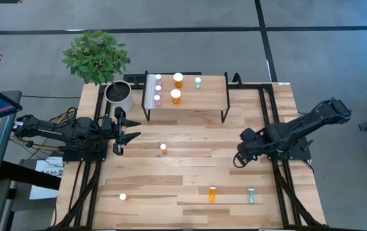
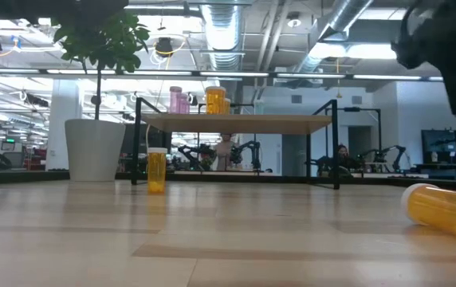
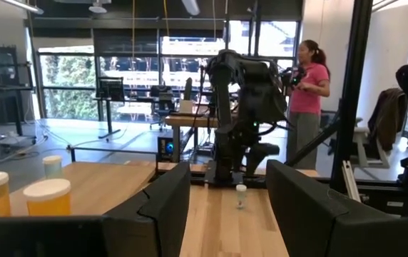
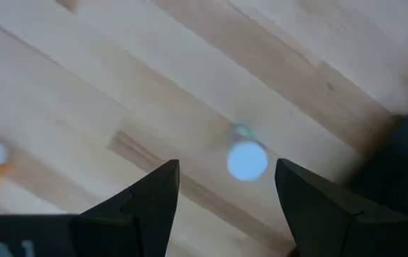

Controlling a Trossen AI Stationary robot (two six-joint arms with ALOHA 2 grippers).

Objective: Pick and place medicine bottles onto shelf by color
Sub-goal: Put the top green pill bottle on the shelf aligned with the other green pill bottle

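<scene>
The shelf point(image 1: 196, 102) stands at the table's far middle, its legs on the tabletop. On it stand pink bottles point(image 1: 158, 88), two orange ones point(image 1: 176, 96) and a green one point(image 1: 197, 82). On the table an orange bottle point(image 1: 163, 148) stands upright at the middle. Another orange bottle point(image 1: 212, 194) lies on its side near the front, with a green one point(image 1: 251, 196) lying beside it. My right gripper point(image 1: 239, 160) hangs open above the table and points down; a green bottle's white cap point(image 4: 247, 158) shows below its fingers. My left gripper point(image 1: 131, 129) waits open at the left.
A potted plant point(image 1: 118, 95) stands at the shelf's left end. A bottle that shows only its white cap point(image 1: 122, 197) stands near the front left. Black frame bars point(image 1: 270, 115) run along the table's sides. Bare wood lies between shelf and front bottles. A person point(image 3: 305, 93) stands beyond the table.
</scene>
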